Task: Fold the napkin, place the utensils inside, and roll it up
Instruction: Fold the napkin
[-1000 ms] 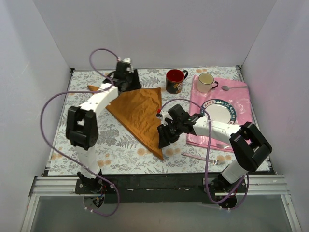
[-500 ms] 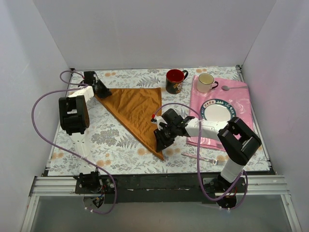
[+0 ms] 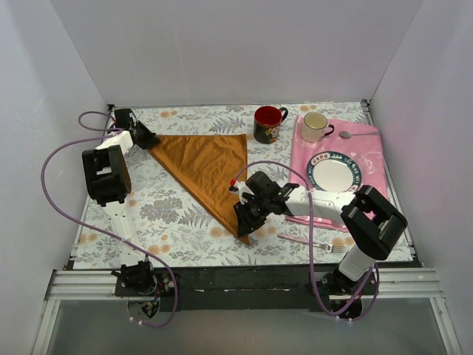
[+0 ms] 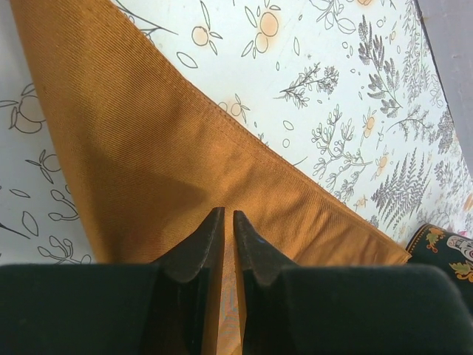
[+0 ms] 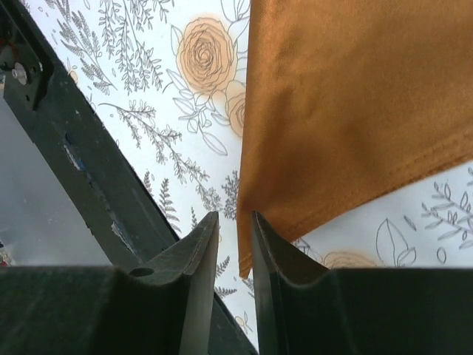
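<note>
The rust-orange napkin point(image 3: 211, 166) lies flat on the floral table covering point(image 3: 170, 214), left of centre, folded into a triangle. Its long edge runs on a diagonal from a far-left corner to a near corner by the table's middle, and a shorter edge runs along the far side toward the dark red mug point(image 3: 267, 123). The cloth is a soft, finely ribbed weave with a stitched hem and shallow creases. The left arm reaches out low toward the far-left edge, and the left gripper point(image 3: 144, 137) sits on the far-left corner. In the left wrist view its black fingers are nearly together point(image 4: 228, 218), with flat orange cloth point(image 4: 148, 148) seen through the thin slit. The right arm stretches leftward across the table, bent at the elbow. The right gripper point(image 3: 245, 217) sits at the near corner, and in the right wrist view its fingers stand narrow point(image 5: 235, 218), just above the tip of the cloth point(image 5: 355, 96). A slim silver fork point(image 3: 310, 242) lies on the table near the front edge, beside the pink cloth point(image 3: 366, 151) that carries a round plate point(image 3: 334, 172) and a cream mug point(image 3: 315, 126).
</note>
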{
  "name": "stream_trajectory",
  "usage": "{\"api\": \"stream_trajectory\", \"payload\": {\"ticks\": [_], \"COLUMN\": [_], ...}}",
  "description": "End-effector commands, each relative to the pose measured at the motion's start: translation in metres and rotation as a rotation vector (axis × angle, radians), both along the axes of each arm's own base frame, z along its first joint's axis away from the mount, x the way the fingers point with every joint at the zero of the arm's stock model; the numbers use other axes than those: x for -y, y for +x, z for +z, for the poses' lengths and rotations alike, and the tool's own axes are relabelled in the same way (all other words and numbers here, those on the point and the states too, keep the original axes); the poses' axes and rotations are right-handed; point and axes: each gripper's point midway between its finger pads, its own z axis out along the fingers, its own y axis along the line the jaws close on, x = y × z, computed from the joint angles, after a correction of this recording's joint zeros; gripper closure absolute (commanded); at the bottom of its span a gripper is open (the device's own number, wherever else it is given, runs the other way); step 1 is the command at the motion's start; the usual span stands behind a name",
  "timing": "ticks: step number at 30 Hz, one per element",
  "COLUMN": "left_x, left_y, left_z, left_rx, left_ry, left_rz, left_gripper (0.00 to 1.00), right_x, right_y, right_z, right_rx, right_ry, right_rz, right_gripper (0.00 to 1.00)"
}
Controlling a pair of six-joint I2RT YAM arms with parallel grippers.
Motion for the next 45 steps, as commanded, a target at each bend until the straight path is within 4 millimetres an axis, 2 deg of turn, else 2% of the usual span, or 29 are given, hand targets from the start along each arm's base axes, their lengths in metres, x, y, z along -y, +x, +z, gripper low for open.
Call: {"api": "stream_trajectory", "payload": {"ticks": [1,5,7,11,15,16,20,22,25,27,30,31,33,34,35,38,39,41,45], "left_x": [-0.007,-0.015,-0.016,-0.022,-0.031,-0.032,-0.044,-0.05,-0.054,-0.058,-0.069,-0.072,-0.078,-0.077,-0.082,-0.088,-0.092,-0.097,-0.097], "left_y": [0.001,0.004,0.008,0.014,0.015,0.014,0.014,0.016,0.022,0.024,0.028,0.027,0.035,0.036,0.045,0.05,0.057,0.059,0.063], "left_z": [0.019,0.02,0.022,0.037,0.046,0.045,0.04,0.038,0.033,0.02,0.013,0.001,0.001,-0.008,-0.002,-0.004,0.006,0.012,0.046], "left_rx": [0.036,0.059,0.067,0.095,0.106,0.103,0.091,0.094,0.1,0.077,0.068,0.05,0.064,0.051,0.069,0.059,0.083,0.084,0.139], "left_ry": [-0.009,-0.008,-0.002,0.015,0.058,0.06,0.072,0.083,0.088,0.096,0.133,0.137,0.162,0.163,0.183,0.208,0.236,0.253,0.263], "left_rz": [0.004,0.012,0.003,0.008,0.029,0.031,0.057,0.067,0.069,0.074,0.095,0.095,0.082,0.069,0.075,0.07,0.067,0.071,0.075], "left_gripper": [0.91,0.91,0.91,0.9,0.88,0.87,0.87,0.87,0.87,0.87,0.87,0.87,0.87,0.87,0.87,0.87,0.87,0.87,0.87], "right_x": [0.002,0.002,0.005,0.008,0.002,-0.003,-0.007,-0.007,-0.007,-0.004,0.001,0.003,0.006,0.006,0.007,0.006,0.004,-0.002,-0.008], "right_y": [-0.006,-0.01,-0.016,-0.015,-0.007,-0.002,0.002,0.003,0.002,-0.006,-0.011,-0.012,-0.015,-0.016,-0.016,-0.013,-0.01,-0.002,0.002], "right_z": [0.008,0.0,-0.011,-0.015,0.005,0.016,0.033,0.035,0.024,0.011,-0.008,-0.015,-0.022,-0.026,-0.027,-0.021,-0.016,0.001,0.023], "right_rx": [0.007,-0.004,-0.027,-0.021,0.026,0.044,0.077,0.086,0.066,0.029,0.003,-0.007,-0.016,-0.024,-0.025,-0.015,-0.002,0.034,0.058], "right_ry": [0.027,0.019,0.002,-0.029,-0.019,0.0,0.023,0.027,0.016,0.005,-0.025,-0.041,-0.052,-0.06,-0.066,-0.081,-0.074,-0.051,-0.014], "right_rz": [-0.022,-0.023,-0.022,-0.027,-0.023,-0.024,-0.025,-0.024,-0.021,-0.014,-0.01,-0.009,-0.002,0.004,0.008,0.013,0.012,0.007,0.001], "right_gripper": [0.68,0.68,0.68,0.68,0.68,0.68,0.68,0.68,0.68,0.68,0.68,0.68,0.68,0.68,0.68,0.68,0.68,0.68,0.68]}}
